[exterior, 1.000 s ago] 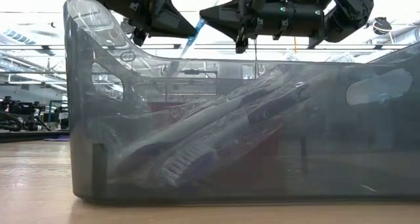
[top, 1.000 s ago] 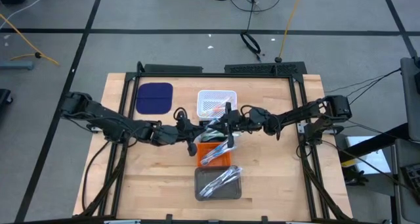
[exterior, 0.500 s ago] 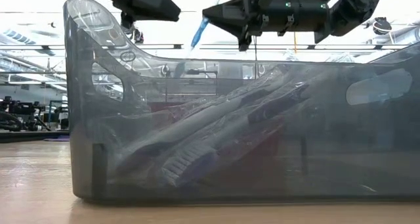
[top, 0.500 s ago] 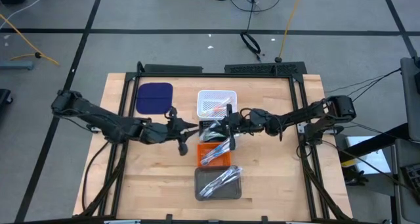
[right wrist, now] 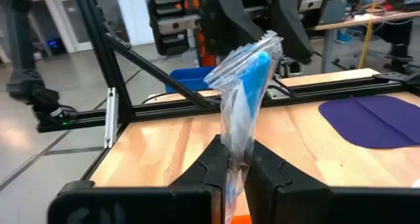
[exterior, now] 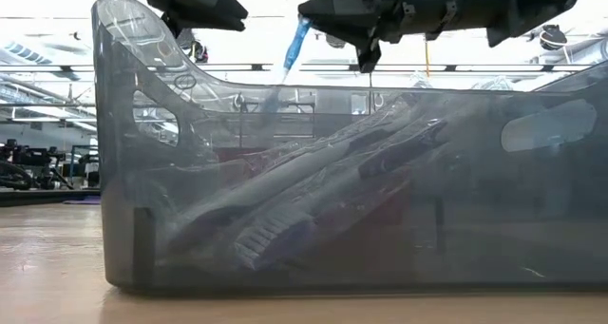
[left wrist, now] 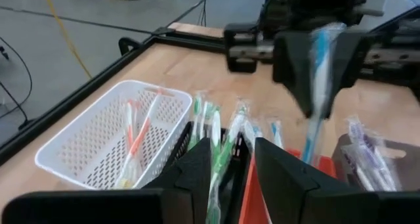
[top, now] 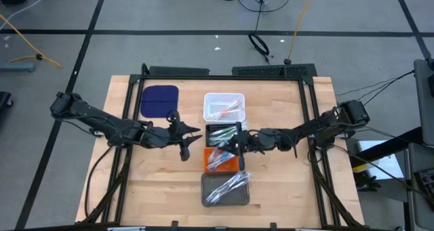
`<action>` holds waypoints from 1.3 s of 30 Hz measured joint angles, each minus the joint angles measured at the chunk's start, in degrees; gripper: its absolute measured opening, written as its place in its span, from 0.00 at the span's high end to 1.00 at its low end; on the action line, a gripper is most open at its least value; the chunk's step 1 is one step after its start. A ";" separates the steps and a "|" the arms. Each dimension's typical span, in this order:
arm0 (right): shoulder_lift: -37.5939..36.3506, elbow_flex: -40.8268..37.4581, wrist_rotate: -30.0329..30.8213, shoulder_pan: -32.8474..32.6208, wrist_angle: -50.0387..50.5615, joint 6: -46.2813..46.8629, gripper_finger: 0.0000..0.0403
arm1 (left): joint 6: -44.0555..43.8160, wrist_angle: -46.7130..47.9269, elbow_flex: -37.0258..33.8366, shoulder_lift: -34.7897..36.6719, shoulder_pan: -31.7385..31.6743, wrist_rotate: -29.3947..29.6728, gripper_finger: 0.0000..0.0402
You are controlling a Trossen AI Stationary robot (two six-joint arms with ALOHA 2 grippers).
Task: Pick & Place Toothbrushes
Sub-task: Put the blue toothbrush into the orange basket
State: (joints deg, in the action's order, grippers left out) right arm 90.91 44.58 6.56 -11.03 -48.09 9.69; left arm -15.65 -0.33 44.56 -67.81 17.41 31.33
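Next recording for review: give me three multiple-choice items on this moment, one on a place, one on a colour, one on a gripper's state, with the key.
1. Where does the dark blue pad lie?
A. left of the white basket
B. inside the grey tray
C. under the orange tray

2. What colour is the wrapped toothbrush in the right gripper?
A. red
B. light blue
C. green

3. How does the left gripper stand?
A. shut on a toothbrush
B. open, holding nothing
C. shut on the pad

Key: 1 A, the high view shows the pad beside the basket at the table's far side. 2 B, the right wrist view shows blue through the clear wrap. 3 B, the left wrist view shows a bare gap between its fingers.
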 joint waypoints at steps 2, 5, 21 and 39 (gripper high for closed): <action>0.00 0.00 2.96 -1.43 0.47 0.43 0.96 | -0.16 0.80 0.00 -0.04 0.00 -0.02 0.70; 0.04 0.00 7.08 -3.29 1.13 1.22 0.96 | -1.00 1.51 0.00 -0.04 0.00 -0.24 0.70; 10.23 0.02 17.30 -7.06 -7.88 8.25 0.96 | -4.33 4.59 0.00 -0.04 1.16 -0.39 0.70; 13.81 0.02 17.40 -6.92 -9.15 9.76 0.92 | -4.33 5.23 -0.01 -0.04 1.20 -0.37 0.70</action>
State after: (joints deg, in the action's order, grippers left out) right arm 104.73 44.60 23.97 -17.96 -57.24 19.46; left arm -19.98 4.89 44.55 -67.85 18.61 30.96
